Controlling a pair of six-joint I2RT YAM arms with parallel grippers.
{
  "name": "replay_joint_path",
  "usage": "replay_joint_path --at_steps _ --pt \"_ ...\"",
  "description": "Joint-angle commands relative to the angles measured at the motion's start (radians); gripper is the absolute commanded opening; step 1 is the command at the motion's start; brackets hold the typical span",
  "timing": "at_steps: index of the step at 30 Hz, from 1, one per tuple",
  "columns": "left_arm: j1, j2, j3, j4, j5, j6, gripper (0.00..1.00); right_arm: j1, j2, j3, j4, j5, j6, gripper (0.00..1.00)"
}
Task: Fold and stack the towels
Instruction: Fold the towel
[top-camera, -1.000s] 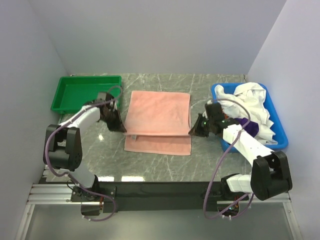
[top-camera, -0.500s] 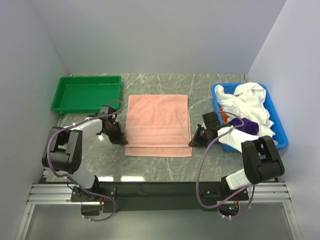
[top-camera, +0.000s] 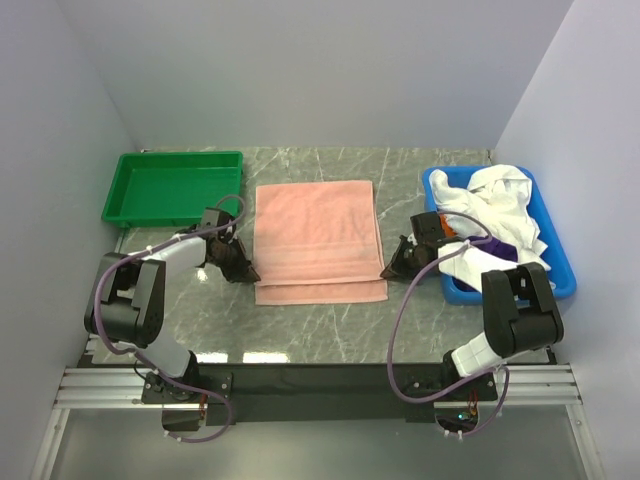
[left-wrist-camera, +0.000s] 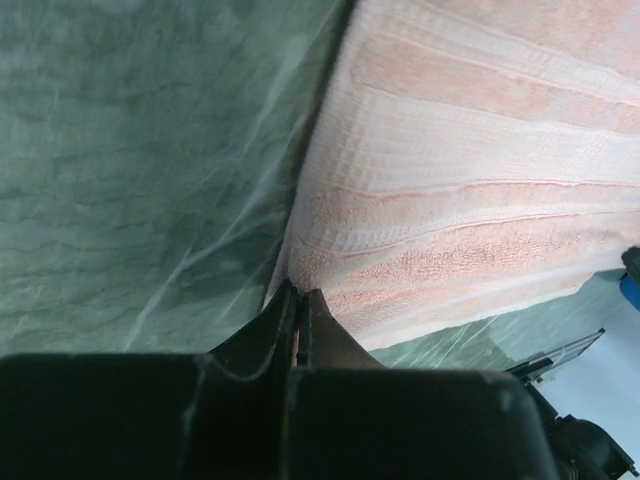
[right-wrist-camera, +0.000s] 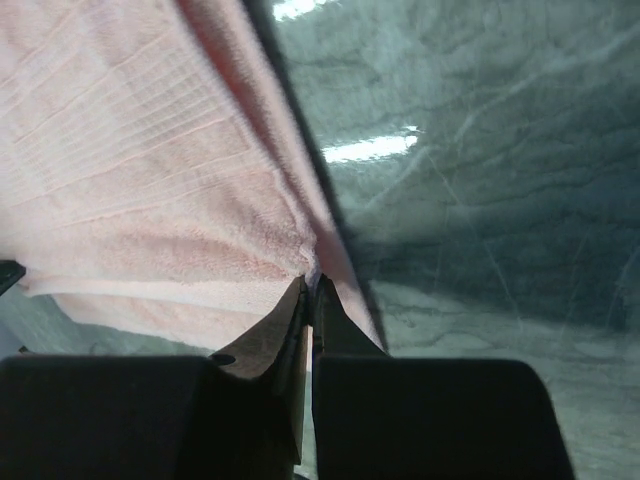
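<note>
One salmon-pink towel (top-camera: 318, 235) lies flat in the middle of the table (top-camera: 330, 330), doubled over. Two layers count at its near end, the upper one stopping just short of the lower, so a narrow strip of the under layer shows along the near edge.

Two grippers, both low at the table and both at that near end, one on each side.
- Left gripper (top-camera: 245, 272): at the towel's left edge. In the left wrist view its jaws (left-wrist-camera: 298, 295) are pressed together with no gap, and the corner of the pink cloth (left-wrist-camera: 480, 180) runs into the tips. Clamped on the towel's edge.
- Right gripper (top-camera: 388, 270): at the towel's right edge, mirror of the left. In the right wrist view its jaws (right-wrist-camera: 312, 285) are likewise together, with the pink cloth (right-wrist-camera: 130, 170) pinched between the tips.

Two containers.
- One green tray (top-camera: 170, 190), far left, close beside the pink towel.
- One blue bin (top-camera: 430, 182), far right, beside the right arm.

The bin holds a heap of white towels (top-camera: 495, 205) spilling over its far rim. They are too crumpled together to count. One purple towel (top-camera: 495, 243) shows partly beneath the white, toward the bin's near side.
</note>
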Motion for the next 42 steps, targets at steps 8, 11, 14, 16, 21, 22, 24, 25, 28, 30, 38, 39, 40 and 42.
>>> replay_joint_path --at_steps 8,11,14,16,21,22,24,25,28,30,38,39,40,42 --pt "-0.016 -0.125 0.129 -0.171 -0.170 0.040 0.01 -0.031 -0.209 0.076 -0.181 0.139 -0.061 0.00" --pt "-0.051 -0.181 0.146 -0.234 -0.196 0.034 0.01 -0.028 -0.289 0.059 -0.221 0.137 -0.055 0.00" --pt "-0.086 -0.237 0.131 -0.265 -0.219 0.020 0.01 -0.020 -0.349 0.027 -0.247 0.139 -0.049 0.00" --pt "-0.095 -0.256 0.085 -0.253 -0.230 0.008 0.01 -0.017 -0.369 -0.011 -0.248 0.137 -0.039 0.00" --pt "-0.102 -0.273 -0.024 -0.222 -0.218 -0.006 0.01 0.001 -0.398 -0.103 -0.242 0.137 -0.007 0.00" --pt "-0.106 -0.274 -0.038 -0.217 -0.213 -0.004 0.01 0.007 -0.404 -0.112 -0.245 0.136 0.004 0.00" --pt "-0.118 -0.262 -0.076 -0.199 -0.210 -0.003 0.01 0.023 -0.397 -0.134 -0.247 0.139 0.005 0.00" --pt "-0.123 -0.255 -0.090 -0.191 -0.206 -0.004 0.01 0.026 -0.380 -0.140 -0.247 0.144 0.007 0.00" --pt "-0.128 -0.213 -0.127 -0.154 -0.210 -0.004 0.01 0.035 -0.340 -0.151 -0.239 0.154 0.014 0.00" --pt "-0.128 -0.187 -0.142 -0.139 -0.210 -0.001 0.01 0.044 -0.326 -0.155 -0.228 0.163 0.022 0.00" --pt "-0.129 -0.109 -0.136 -0.098 -0.225 -0.001 0.01 0.056 -0.250 -0.148 -0.185 0.183 0.016 0.00" --pt "-0.129 -0.100 -0.131 -0.096 -0.224 -0.003 0.01 0.056 -0.240 -0.142 -0.182 0.182 0.016 0.00" --pt "-0.129 -0.092 -0.125 -0.093 -0.224 -0.003 0.01 0.056 -0.222 -0.139 -0.173 0.183 0.017 0.00" --pt "-0.129 -0.066 -0.108 -0.085 -0.232 -0.003 0.01 0.058 -0.204 -0.125 -0.162 0.191 0.016 0.00"
